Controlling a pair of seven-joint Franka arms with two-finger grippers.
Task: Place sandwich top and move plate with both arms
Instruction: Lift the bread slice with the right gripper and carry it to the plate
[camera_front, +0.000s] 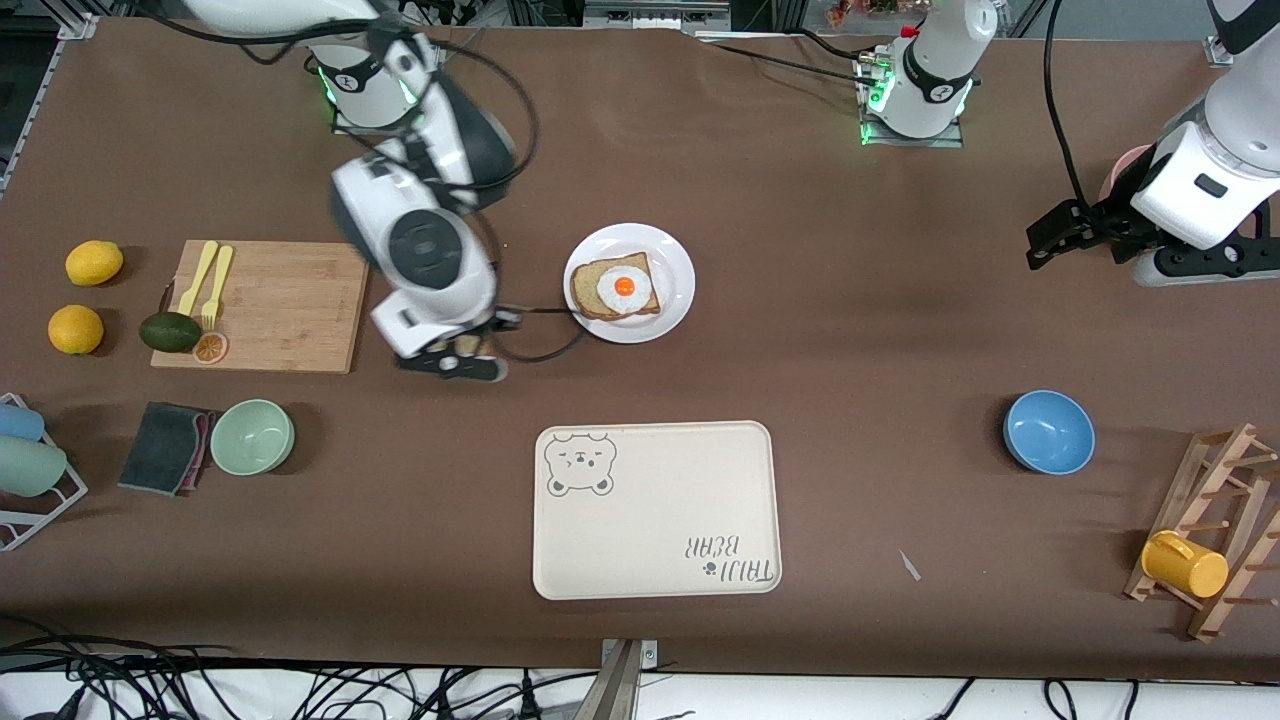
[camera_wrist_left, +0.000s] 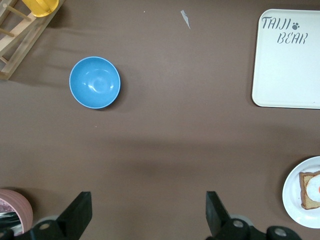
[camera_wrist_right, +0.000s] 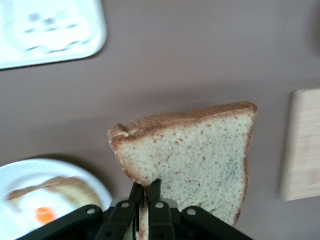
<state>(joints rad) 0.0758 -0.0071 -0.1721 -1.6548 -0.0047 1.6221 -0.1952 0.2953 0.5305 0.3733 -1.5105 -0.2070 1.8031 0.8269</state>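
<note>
Cutting board (camera_front: 258, 305): on the table (camera_front: 850, 300), just beside the right gripper, toward the right arm's end. Right gripper (camera_front: 455, 362): in the air over bare table between the cutting board and the plate, clenched on the bread slice (camera_wrist_right: 192, 160), which lies roughly flat in its fingers (camera_wrist_right: 135, 200). Plate (camera_front: 675, 290): white, just beside the right gripper toward the left arm's end, carrying a slice topped with a fried egg (camera_front: 624, 288). Cream tray (camera_front: 655, 510): nearer the front camera than the plate. Blue bowl (camera_wrist_left: 95, 82): near the left gripper. Left gripper (camera_wrist_left: 150, 212): waiting over bare table at the left arm's end, fingers spread wide, holding nothing.
</note>
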